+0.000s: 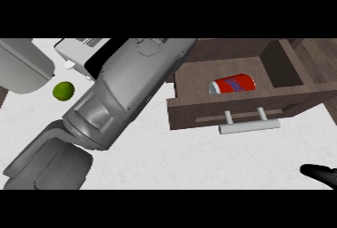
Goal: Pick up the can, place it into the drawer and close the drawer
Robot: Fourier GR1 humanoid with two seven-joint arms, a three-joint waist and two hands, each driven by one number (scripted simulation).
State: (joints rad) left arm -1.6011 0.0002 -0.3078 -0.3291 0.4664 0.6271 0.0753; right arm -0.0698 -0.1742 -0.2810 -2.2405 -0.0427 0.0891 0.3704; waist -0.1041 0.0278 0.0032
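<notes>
One red cylindrical can [232, 84] in wooden drawer [195, 111]

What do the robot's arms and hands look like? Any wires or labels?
The left forearm is built of chunky, rounded grey shells joined in segments, smooth with a slight sheen. No wires, labels or sleeves show on it. The right hand is glossy black, and only part of it shows at the view's lower right corner.
</notes>
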